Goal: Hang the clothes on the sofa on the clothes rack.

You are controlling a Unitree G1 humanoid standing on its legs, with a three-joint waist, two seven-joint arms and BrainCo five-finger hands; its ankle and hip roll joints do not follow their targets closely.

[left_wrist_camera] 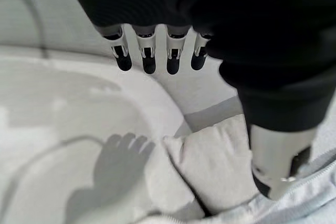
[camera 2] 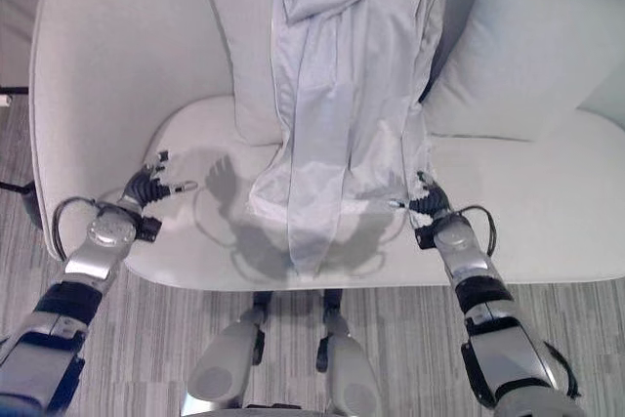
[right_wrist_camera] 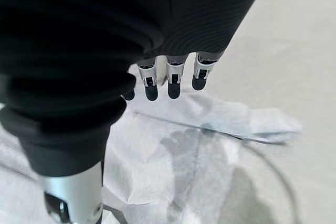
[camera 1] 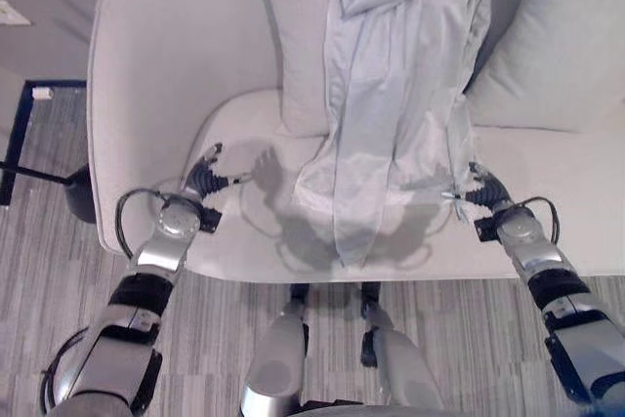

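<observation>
Here, in the left eye view, one pale grey garment [camera 1: 395, 95] lies draped down the sofa [camera 1: 166, 65], running from the backrest over one cushion [camera 1: 303, 46] and spreading onto the seat, its lower hem near the front edge. A second cushion [camera 1: 562, 51] leans at the right, which makes two cushions in all. The left hand [camera 1: 207, 181] hovers over the bare seat well to the left of the garment, fingers spread and relaxed, holding nothing. The right hand [camera 1: 480, 188] sits at the garment's right edge, fingers loosely extended, well above the cloth. The right eye view gives the same layout: left hand [camera 2: 154, 183] apart from the cloth, right hand [camera 2: 427, 200] above the hem. In the left wrist view the fingers [left_wrist_camera: 148, 59] hang straight in a row above the seat, with the hand's shadow on the upholstery and a cushion [left_wrist_camera: 210, 166] beyond. In the right wrist view the fingers [right_wrist_camera: 173, 80] point straight down over the crumpled garment [right_wrist_camera: 184, 150], not closed on it; the tips do not touch the cloth.
</observation>
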